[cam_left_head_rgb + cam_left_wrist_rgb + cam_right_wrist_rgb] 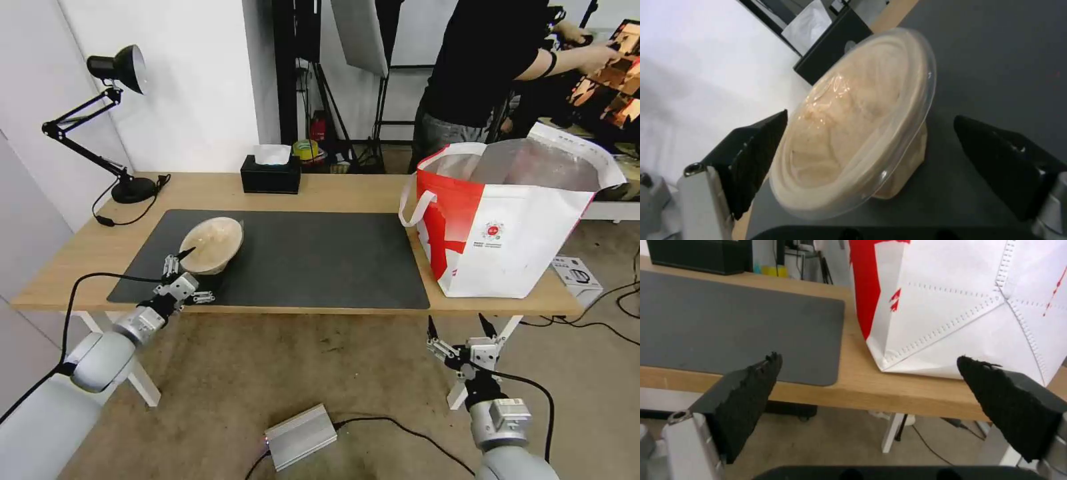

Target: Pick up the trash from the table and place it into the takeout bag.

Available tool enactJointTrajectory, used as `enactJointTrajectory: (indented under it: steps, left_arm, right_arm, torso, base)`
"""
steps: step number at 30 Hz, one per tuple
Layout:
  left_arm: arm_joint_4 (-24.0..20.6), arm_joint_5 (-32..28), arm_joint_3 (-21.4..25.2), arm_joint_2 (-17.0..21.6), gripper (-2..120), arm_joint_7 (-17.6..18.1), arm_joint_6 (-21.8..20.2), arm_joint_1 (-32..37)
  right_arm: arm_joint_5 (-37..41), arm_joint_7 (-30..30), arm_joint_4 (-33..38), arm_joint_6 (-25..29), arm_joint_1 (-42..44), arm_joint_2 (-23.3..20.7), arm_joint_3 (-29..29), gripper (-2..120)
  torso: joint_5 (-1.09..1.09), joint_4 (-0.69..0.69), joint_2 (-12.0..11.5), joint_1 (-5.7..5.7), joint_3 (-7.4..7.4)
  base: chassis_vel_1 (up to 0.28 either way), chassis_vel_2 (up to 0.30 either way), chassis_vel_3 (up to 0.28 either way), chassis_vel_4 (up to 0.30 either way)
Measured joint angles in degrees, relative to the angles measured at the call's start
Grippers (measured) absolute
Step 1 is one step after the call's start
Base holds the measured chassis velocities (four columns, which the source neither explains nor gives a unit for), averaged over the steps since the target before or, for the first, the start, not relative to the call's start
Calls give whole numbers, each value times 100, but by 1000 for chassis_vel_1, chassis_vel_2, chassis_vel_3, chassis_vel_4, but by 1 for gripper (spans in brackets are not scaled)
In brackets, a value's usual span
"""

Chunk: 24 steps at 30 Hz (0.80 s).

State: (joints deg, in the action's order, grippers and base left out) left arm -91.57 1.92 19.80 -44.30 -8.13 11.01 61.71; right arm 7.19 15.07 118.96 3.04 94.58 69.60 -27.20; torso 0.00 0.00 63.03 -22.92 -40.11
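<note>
Right gripper is in front of worktop front edge, fingers apart, holding nothing; takeout bag stands just beyond them on worktop.

Left gripper at mat near corner, fingers apart either side of beige pulp bowl; contact not clear. Bowl tilted, clear lid on top, contents not discernible.

Bag open, silver lining showing; round red logo on front, text beneath unreadable.

Black tissue box at far edge.

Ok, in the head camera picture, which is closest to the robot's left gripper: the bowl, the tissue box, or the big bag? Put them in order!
From the left gripper, open at the near left of the mat:
1. The beige pulp bowl, right between its fingers, tilted on the mat.
2. The black tissue box, at the table's far edge, near the middle.
3. The takeout bag, standing at the table's right end.
</note>
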Motion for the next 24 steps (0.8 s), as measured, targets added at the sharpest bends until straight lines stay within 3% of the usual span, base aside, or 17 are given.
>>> enactJointTrajectory:
  steps: [24]
  left_arm:
    - [326,13,-284,-5,100,-14,26,-421]
  right_arm:
    - [-11,4,-82,16,-15,31,-14,100]
  torso:
    - [0,0,0,0,0]
  base:
    - [0,0,0,0]
